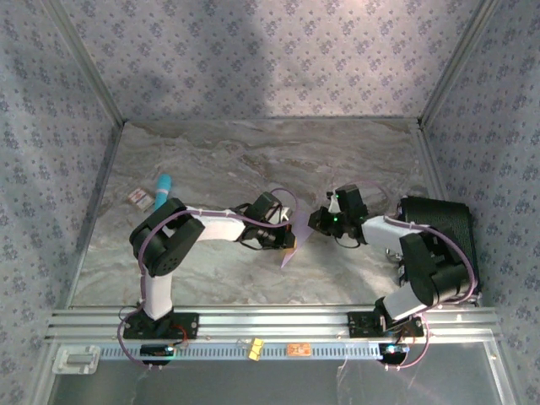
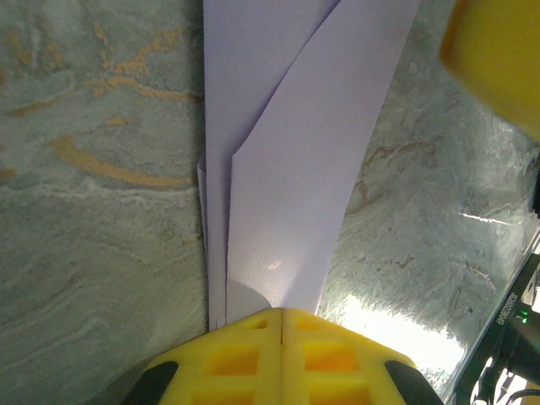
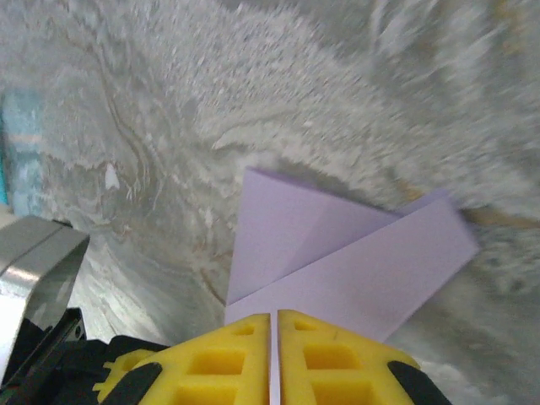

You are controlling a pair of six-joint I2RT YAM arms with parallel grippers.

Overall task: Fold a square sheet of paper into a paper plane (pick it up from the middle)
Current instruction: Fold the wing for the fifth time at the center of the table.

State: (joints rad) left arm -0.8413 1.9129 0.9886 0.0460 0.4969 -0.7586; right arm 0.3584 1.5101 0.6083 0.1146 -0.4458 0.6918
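Yellow left end effector [image 3: 274,321] pinching folded lavender paper plane [image 3: 337,249], marble table [image 3: 253,84] beneath

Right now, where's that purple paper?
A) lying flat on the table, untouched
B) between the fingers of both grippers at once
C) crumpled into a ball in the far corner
B: in each wrist view the purple paper runs in between yellow fingers, those of the left gripper and those of the right gripper.

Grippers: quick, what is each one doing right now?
Left gripper: shut on the folded paper.
Right gripper: part open around the same folded paper.
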